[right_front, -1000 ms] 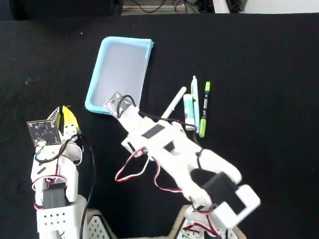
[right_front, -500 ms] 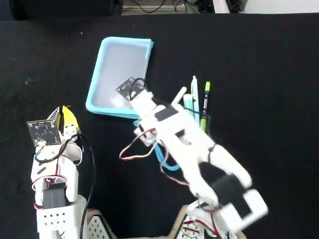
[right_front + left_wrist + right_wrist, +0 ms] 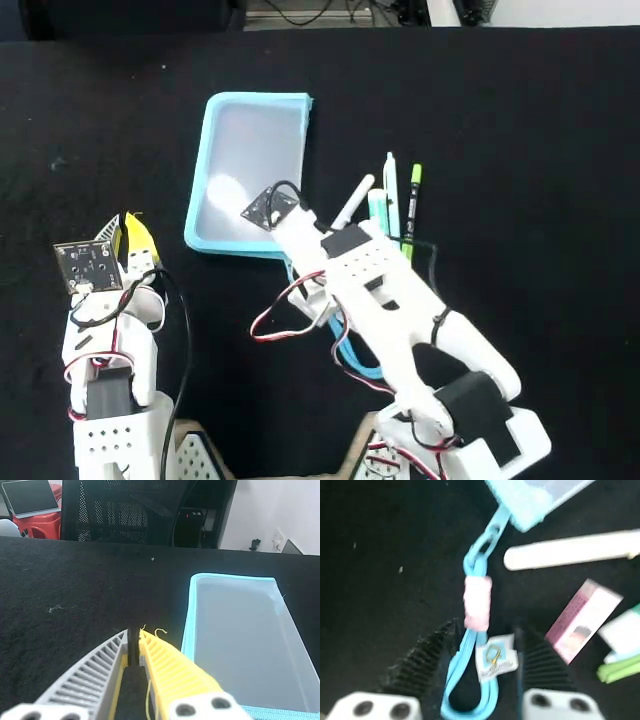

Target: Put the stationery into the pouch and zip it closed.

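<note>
Black cloth covers the surface [image 3: 520, 110], and beyond its far edge the left wrist view shows a black mesh chair [image 3: 130, 510]. The pouch [image 3: 250, 170] lies flat on the cloth, frosted and pale with a light blue border, its long side running away from the arms.

The stationery lies in a loose bunch on the cloth, just beside the pouch on the right arm's side. It includes a white pen [image 3: 352, 203] set at a slant, a teal-and-white pen [image 3: 391, 190] and a green marker [image 3: 411, 215], the last two side by side. In the right wrist view a small pink-and-white block, which seems to be an eraser [image 3: 580, 620], rests near the white pen.

A blue strap [image 3: 470, 680] trails from the pouch's near corner. It carries a pink sleeve [image 3: 477, 602] and a paper tag [image 3: 495, 660].

The right arm [image 3: 390, 300] stretches across the near end of the pouch. The right hand [image 3: 485, 627] hangs over the strap with its black fingers apart, one on each side of the loop. Whether they touch it is hard to judge.

The left hand [image 3: 134, 640] sits well above bare cloth near the pouch's long edge, its grey and yellow fingers [image 3: 165, 660] drawn together with nothing between them.
</note>
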`<state>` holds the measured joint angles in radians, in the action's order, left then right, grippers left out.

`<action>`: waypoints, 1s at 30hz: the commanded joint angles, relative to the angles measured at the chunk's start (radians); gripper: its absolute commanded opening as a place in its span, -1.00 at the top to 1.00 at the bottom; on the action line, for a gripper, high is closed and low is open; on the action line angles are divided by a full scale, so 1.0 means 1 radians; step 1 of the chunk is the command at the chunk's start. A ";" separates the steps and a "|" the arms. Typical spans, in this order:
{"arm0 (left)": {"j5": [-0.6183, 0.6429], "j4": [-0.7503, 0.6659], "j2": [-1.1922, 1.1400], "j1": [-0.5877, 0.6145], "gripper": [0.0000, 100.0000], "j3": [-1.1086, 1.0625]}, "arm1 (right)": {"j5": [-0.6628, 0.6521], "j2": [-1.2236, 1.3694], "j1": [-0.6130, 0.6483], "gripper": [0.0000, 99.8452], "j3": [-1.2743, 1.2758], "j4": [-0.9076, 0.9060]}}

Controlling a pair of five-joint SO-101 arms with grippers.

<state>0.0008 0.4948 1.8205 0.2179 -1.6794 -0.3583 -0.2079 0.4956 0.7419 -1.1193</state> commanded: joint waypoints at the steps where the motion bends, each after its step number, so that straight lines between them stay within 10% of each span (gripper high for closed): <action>1: -0.002 -0.003 0.002 0.015 0.89 0.001 | 0.044 -0.030 0.020 0.59 -0.111 -0.081; 16: -0.002 -0.003 0.002 0.015 0.89 0.001 | 0.242 0.067 0.109 0.59 0.084 0.411; 30: -0.002 -0.003 0.002 0.015 0.89 0.004 | 0.008 0.124 0.100 0.94 0.073 0.460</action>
<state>0.0008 0.4948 1.8205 0.2179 -1.6794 -0.2954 -0.0806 0.5953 0.8370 -0.6529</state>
